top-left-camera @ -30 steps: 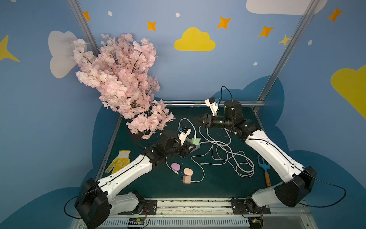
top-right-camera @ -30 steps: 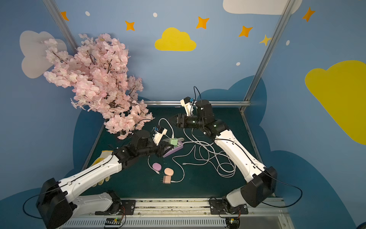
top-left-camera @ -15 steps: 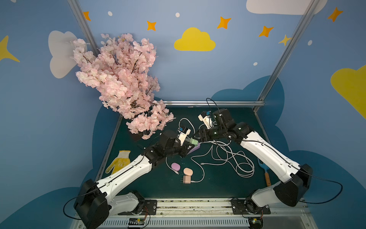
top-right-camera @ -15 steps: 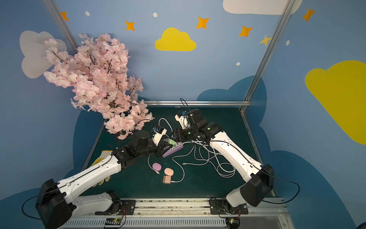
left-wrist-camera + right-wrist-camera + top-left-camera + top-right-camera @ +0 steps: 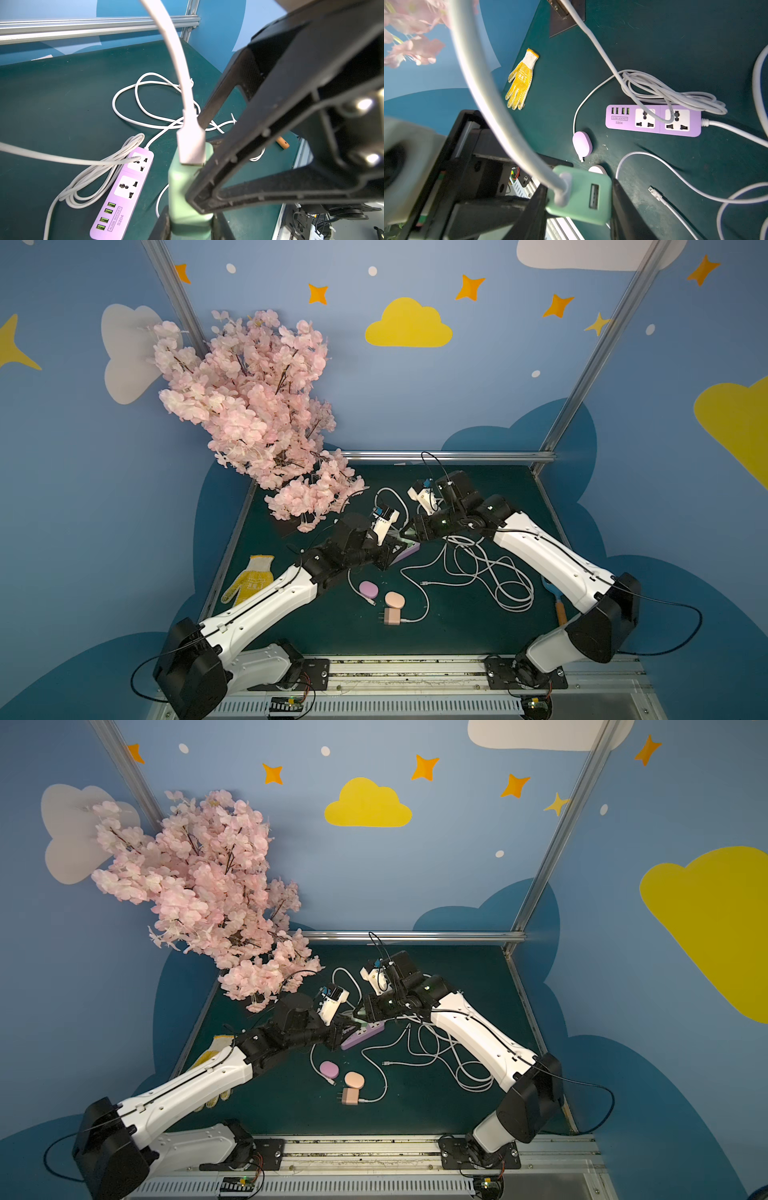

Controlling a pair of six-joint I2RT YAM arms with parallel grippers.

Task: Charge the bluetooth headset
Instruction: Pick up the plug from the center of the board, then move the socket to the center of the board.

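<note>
- headset case (image 5: 368,589): purple, lying on the table (image 5: 457,639) near the front, well apart from both arms, nothing holding it.
- charger (image 5: 187,199): green, held up over the power strip (image 5: 652,120), with a white cable (image 5: 187,116) plugged in.
- left gripper (image 5: 190,226): jaws pinch the charger's end.
- right gripper (image 5: 578,187): jaws pressed on the charger's sides, probably a regrip to aim its prongs at a socket.

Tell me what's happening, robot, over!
Left gripper and right gripper both grip the green charger, cable plugged in. Purple earbud case lies untouched. Grey cord drapes over the power strip's sockets.
</note>
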